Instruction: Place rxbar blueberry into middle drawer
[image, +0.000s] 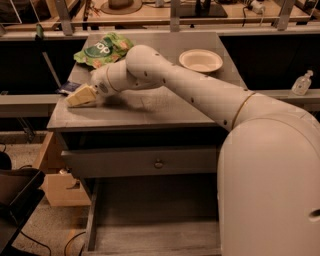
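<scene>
The rxbar blueberry (69, 88) is a dark navy bar lying at the left edge of the grey cabinet top (165, 107); only its left end shows behind the gripper. My gripper (80, 96) reaches across the top from the right and sits low over the bar, its pale fingers covering most of it. The middle drawer (150, 222) is pulled open below, with a bare plank floor and nothing in it. Above it is a shut drawer front with a round knob (158, 163).
A green snack bag (102, 49) lies at the back left of the top. A white paper bowl (201, 61) sits at the back right. A cardboard box (62, 187) stands on the floor at left. A small clear bottle (302, 83) stands at far right.
</scene>
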